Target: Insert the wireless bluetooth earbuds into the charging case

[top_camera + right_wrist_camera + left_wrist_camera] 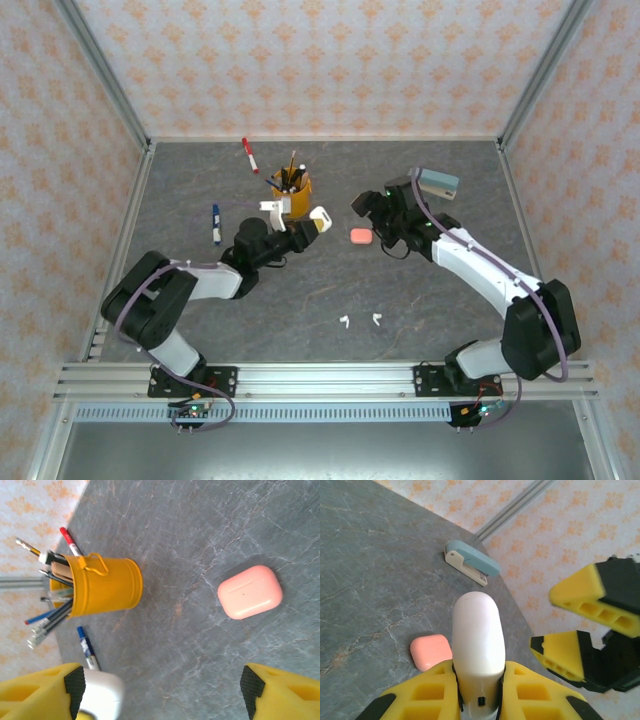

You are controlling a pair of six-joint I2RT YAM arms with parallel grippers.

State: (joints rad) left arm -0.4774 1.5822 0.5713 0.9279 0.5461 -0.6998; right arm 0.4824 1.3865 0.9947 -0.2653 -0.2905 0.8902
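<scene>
1. Lower centre of the top view: two white earbuds [343, 322] are noted on the table [290, 300], near each other and well apart from both grippers. Stem direction is too small to be read.
2. Left gripper [479, 685] is clamped on one end of the white charging case [476, 635]. Right gripper [160, 695] is held with jaws apart and empty, just beside it.
3. Case long axis is seen running up the left wrist frame, rounded free end aimed toward the stapler [470, 562].
4. Risk judged: being gripped at one end only, the case could be twisted or slipped loose by a push from the right gripper, and dropped near the pink charging case [361, 236].
</scene>
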